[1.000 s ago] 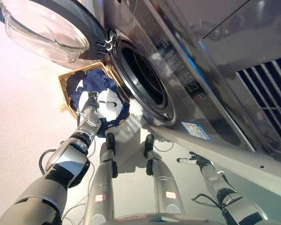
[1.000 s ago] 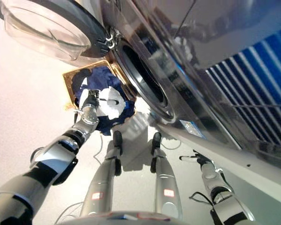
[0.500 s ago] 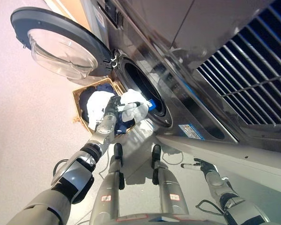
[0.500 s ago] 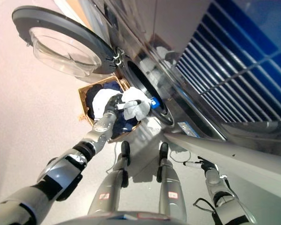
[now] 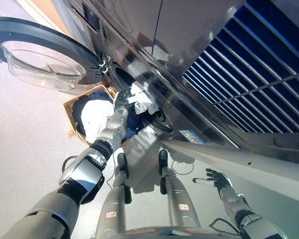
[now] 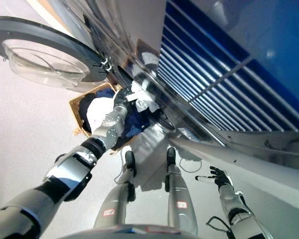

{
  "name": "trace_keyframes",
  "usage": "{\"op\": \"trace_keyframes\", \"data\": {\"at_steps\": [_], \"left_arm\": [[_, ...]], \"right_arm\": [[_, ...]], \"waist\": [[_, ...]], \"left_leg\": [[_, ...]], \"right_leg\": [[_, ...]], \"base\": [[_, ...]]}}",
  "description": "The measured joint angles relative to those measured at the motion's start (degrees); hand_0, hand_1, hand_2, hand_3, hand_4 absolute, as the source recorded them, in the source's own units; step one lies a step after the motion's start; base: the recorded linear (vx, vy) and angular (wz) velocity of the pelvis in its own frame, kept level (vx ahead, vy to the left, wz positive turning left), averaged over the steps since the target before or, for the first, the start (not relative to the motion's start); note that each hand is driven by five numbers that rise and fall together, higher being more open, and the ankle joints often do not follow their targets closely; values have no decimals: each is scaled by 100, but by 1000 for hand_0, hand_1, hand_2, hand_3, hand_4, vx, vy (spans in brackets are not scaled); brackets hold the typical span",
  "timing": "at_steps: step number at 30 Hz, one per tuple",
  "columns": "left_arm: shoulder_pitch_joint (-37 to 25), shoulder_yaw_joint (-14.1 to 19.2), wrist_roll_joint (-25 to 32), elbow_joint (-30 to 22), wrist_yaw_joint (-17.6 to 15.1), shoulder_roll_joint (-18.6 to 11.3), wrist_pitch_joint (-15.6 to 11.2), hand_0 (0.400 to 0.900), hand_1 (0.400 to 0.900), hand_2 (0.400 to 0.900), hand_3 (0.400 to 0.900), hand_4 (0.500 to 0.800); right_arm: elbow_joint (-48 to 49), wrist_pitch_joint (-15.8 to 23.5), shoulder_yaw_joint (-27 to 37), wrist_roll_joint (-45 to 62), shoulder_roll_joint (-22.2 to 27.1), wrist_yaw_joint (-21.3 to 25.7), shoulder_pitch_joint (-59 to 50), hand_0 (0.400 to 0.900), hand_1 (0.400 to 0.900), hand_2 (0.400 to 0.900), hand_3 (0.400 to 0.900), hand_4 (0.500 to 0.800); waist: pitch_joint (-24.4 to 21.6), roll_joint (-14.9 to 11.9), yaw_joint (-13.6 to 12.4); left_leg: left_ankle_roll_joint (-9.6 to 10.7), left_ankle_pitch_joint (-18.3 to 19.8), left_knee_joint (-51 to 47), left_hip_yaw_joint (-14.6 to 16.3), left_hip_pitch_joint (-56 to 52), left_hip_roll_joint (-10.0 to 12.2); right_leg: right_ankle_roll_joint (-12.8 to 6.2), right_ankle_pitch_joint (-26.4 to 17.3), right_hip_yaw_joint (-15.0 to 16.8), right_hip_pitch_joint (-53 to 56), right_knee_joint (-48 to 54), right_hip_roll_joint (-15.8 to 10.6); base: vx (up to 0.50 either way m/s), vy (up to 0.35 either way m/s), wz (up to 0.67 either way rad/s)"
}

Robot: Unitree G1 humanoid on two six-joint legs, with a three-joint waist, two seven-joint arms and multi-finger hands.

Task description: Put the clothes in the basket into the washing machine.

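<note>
While left hand (image 5: 120, 101) grips it, white garment (image 5: 141, 99) hangs crumpled.

The silver-grey left arm reaches up and forward from the lower left, stretched nearly straight, its dark left hand (image 5: 120, 101) raised at the far end with fingers curled round a white cloth (image 5: 142, 99), which hangs bunched from the grip. The silver-grey right arm enters at the lower right and stays low, bent at the wrist; its dark right hand (image 5: 217, 179) hangs with fingers spread and relaxed, holding nothing.
</note>
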State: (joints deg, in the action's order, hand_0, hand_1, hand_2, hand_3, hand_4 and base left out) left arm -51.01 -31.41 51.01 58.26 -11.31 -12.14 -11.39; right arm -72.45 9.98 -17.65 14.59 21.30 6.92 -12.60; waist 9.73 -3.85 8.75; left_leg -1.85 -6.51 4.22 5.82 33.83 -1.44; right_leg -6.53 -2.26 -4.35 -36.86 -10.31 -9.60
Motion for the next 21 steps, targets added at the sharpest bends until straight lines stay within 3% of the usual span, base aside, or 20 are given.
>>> {"op": "trace_keyframes", "data": {"at_steps": [5, 14, 15, 16, 21], "left_arm": [[-601, 111, 353, 331, 4, -23, 9, 400, 400, 400, 400, 500], [-853, 258, 989, 330, 5, 13, 6, 400, 400, 400, 400, 500], [-853, 254, 988, 331, 5, 9, 6, 559, 559, 559, 559, 595], [-853, 257, 990, 331, 5, 2, 6, 900, 900, 900, 900, 800], [-849, 241, 970, 351, 5, -63, 7, 900, 900, 900, 900, 800]], "right_arm": [[195, -3, 114, 21, -4, -8, -5, 900, 900, 900, 900, 800], [336, -17, 164, 113, -9, -6, 34, 900, 900, 900, 900, 800], [348, -12, 165, 113, -10, -7, 51, 900, 900, 900, 900, 800], [355, -9, 165, 113, -12, -8, 64, 900, 900, 900, 900, 800], [357, -23, 162, 113, -13, -60, 126, 900, 900, 900, 900, 800]], "waist": [[-2, -2, 121], [-2, -1, 253], [-2, 0, 253], [-2, -1, 251], [-2, 0, 243]], "left_leg": [[24, -37, -147, 147, 10, 35], [28, -154, -465, 263, -108, 40], [28, -154, -466, 269, -112, 37], [27, -155, -467, 290, -116, 36], [27, -154, -469, 340, -129, 41]], "right_leg": [[10, -53, 111, -132, 57, 34], [4, -145, 232, -150, 233, 80], [4, -145, 239, -153, 235, 87], [5, -146, 252, -156, 237, 96], [6, -165, 310, -167, 244, 112]], "base": [[54, -17, -12], [53, -9, -14], [20, -2, -9], [15, -5, -4], [4, -8, 3]]}}
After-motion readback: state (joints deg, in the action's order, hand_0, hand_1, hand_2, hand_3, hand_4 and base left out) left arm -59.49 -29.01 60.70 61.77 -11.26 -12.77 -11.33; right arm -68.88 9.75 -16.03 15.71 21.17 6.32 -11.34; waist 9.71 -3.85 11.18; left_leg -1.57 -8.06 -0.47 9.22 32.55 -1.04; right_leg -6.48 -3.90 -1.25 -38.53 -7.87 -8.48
